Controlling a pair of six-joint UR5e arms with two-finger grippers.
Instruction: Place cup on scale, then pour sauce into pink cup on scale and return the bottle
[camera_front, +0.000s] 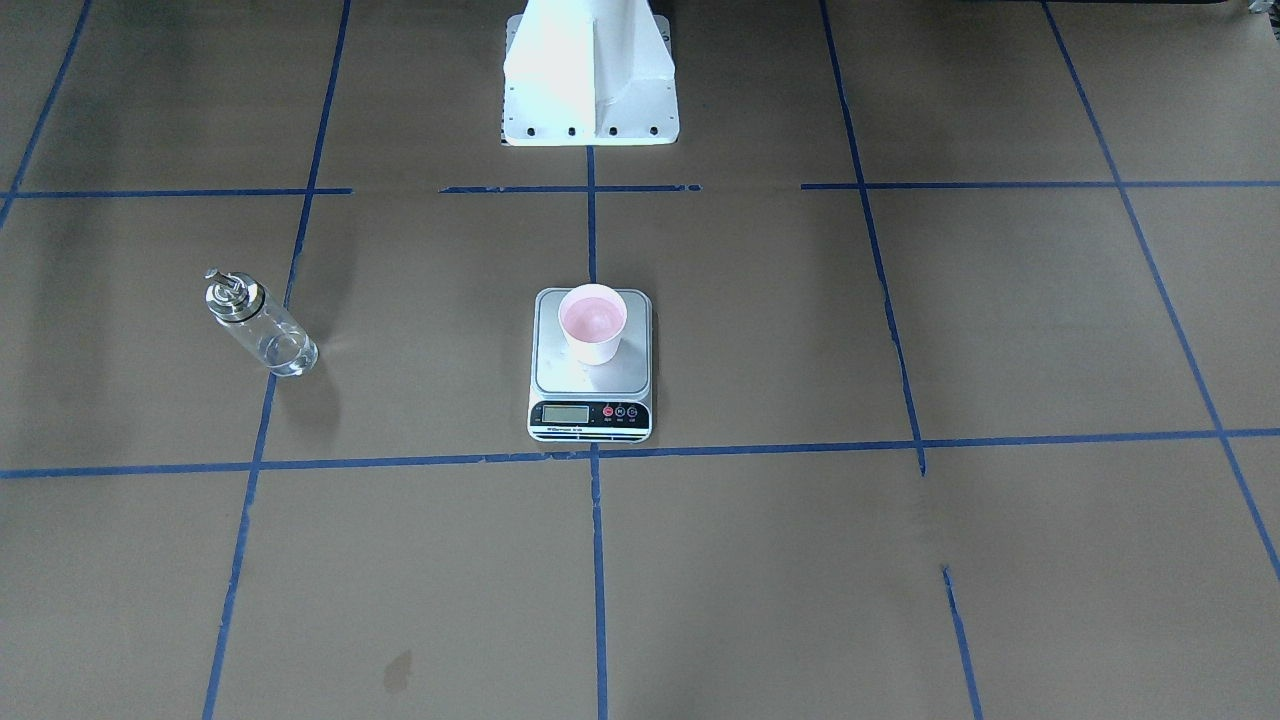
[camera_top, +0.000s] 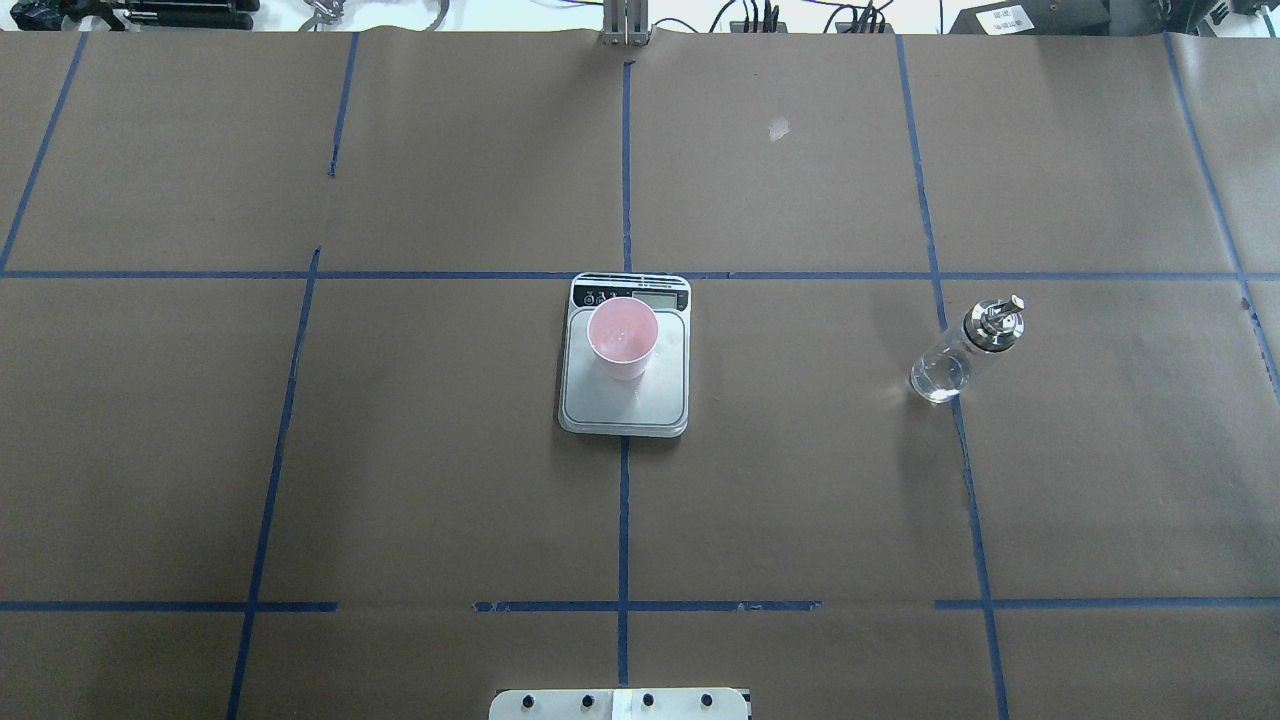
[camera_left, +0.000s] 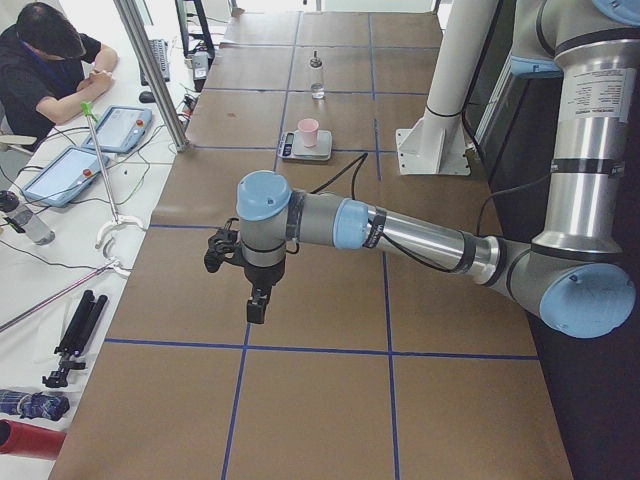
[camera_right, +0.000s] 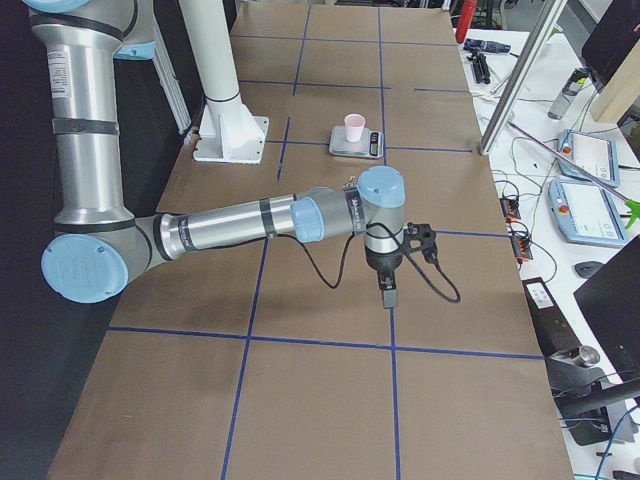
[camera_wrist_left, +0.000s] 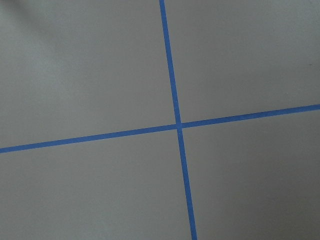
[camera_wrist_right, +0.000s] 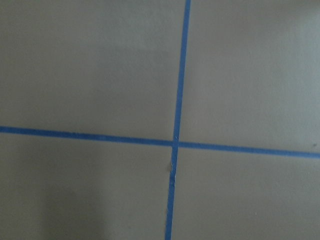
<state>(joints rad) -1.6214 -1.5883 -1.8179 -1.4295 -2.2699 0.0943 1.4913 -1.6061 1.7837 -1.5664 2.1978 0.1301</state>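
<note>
1. At the desk's (camera_top: 450, 450) left end: the left end effector (camera_left: 257, 302) hangs fingers-down over bare brown paper. It shows only in the side view, so I cannot tell whether it is open or closed. Its wrist camera gives me nothing but a cross of blue tape (camera_wrist_left: 178, 125).
2. At the desk's centre: the scale (camera_top: 625, 410) lies flat, with its display strip on the side away from the robot.
3. On the scale: the cup (camera_top: 622, 335) stands upright, mouth up, on the platform's half nearer the display. I judge the first step done. I cannot tell whether any sauce is in the cup.
4. To the robot's right of the scale, well apart from it: the bottle (camera_top: 965, 350) stands on its base on the desk, long axis vertical, metal spout on top. Nothing grips it. Clear liquid shows low in the glass.
5. At the desk's right end: the right end effector (camera_right: 388, 297) also points straight down, and again I cannot tell if it is open or closed.
6. Relation for the next move: the bottle lies on the right arm's side, inward from that end effector, towards the centre. I judge the right arm nearer, and an upright bottle calls for a sideways grasp on the glass body.
</note>
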